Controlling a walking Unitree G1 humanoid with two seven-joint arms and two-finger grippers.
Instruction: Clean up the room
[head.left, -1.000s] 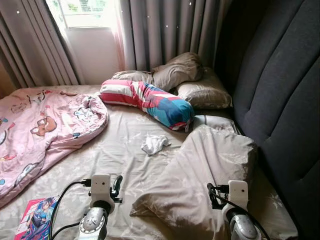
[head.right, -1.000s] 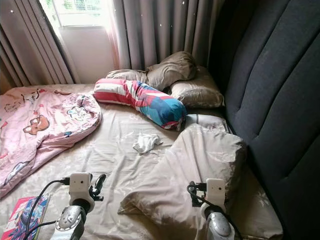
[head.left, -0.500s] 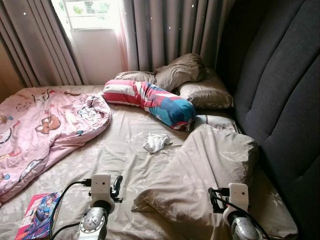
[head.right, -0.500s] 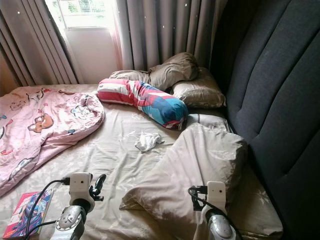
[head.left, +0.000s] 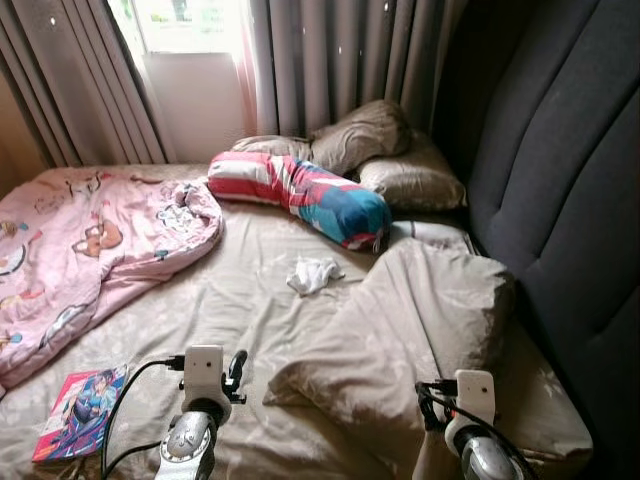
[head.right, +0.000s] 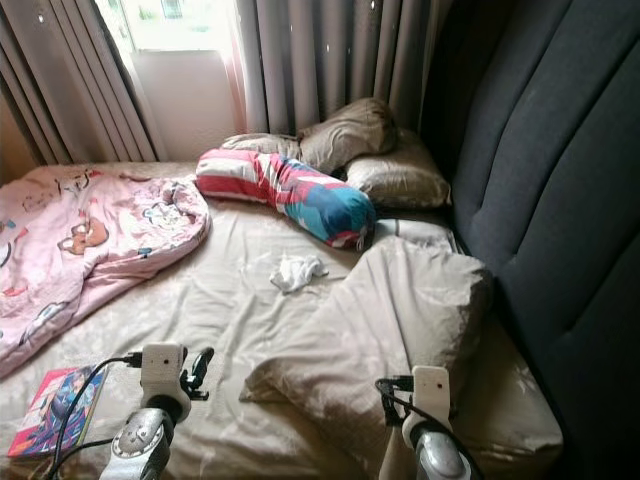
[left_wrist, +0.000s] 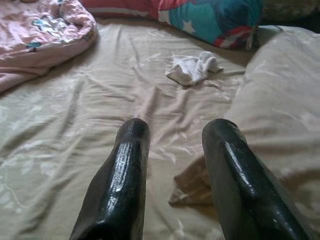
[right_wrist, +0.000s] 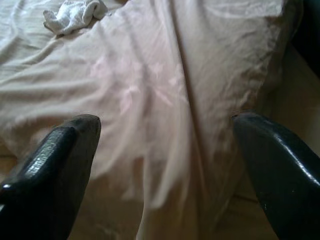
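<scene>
Our right gripper (right_wrist: 165, 165) hangs with its fingers spread wide and empty just above the big beige pillow (head.left: 400, 340), which lies at the near right of the bed (head.left: 240, 300) against the dark headboard (head.left: 570, 200). Our left gripper (left_wrist: 172, 170) is partly open, holding nothing, over bare sheet at that pillow's corner; ahead of it, well apart, we see a crumpled white cloth (left_wrist: 192, 67), and beyond that a striped bolster (head.left: 300, 195). A pink blanket (head.left: 90, 240) lies to the left, with a magazine (head.left: 80, 410) near the left gripper.
</scene>
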